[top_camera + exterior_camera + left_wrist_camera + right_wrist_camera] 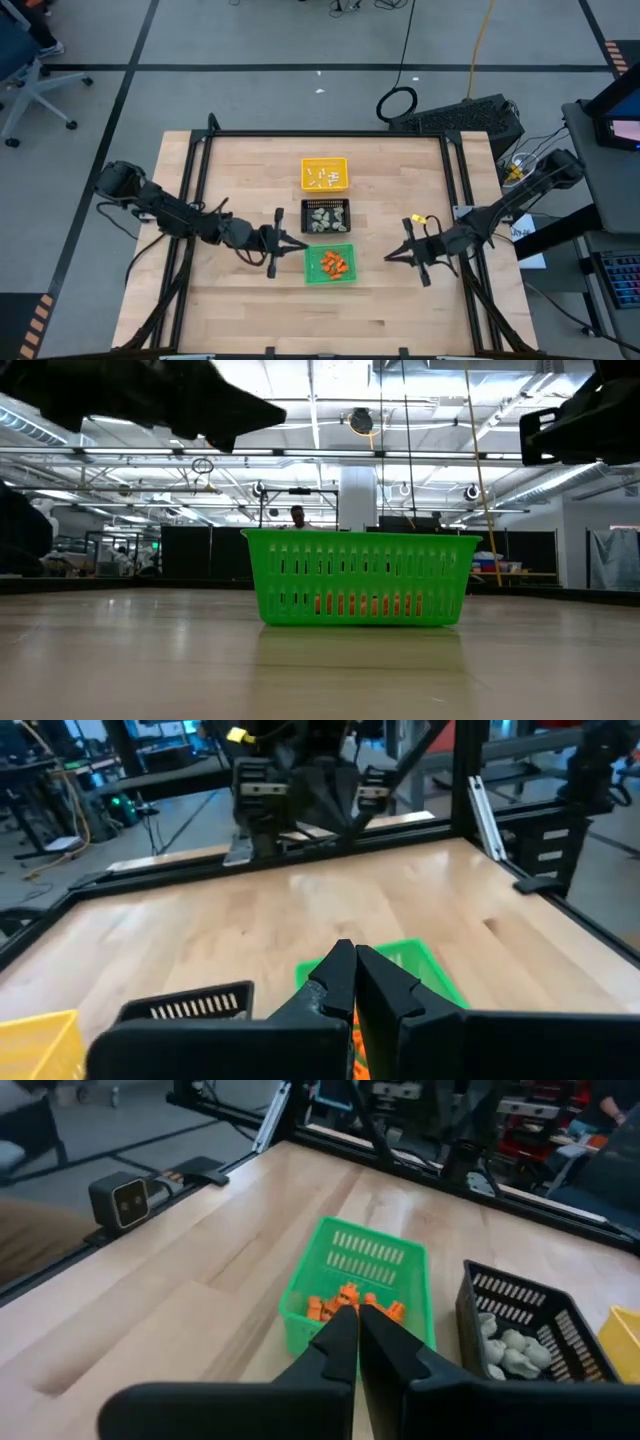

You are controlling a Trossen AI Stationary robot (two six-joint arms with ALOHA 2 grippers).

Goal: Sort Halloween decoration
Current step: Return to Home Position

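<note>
Three small rectangular trays stand in a row down the table's middle. The yellow tray (pixel 325 173) holds thin white sticks. The black tray (pixel 326 216) holds beige-grey lumps (pixel 510 1350). The green tray (pixel 329 264), nearest the front, holds orange bits (pixel 345 1302). My left gripper (pixel 300 244) is shut and hangs just left of the green tray, pointing at it, with nothing in it. My right gripper (pixel 388 258) is shut and empty too, a little to the right of the green tray and pointing at it. Both hang above the tabletop.
A black frame (pixel 330 133) runs along the table's far edge and down both sides. Bare wood (pixel 330 320) lies in front of the green tray and on both sides of the tray row. A person (pixel 297 516) shows far off in the room.
</note>
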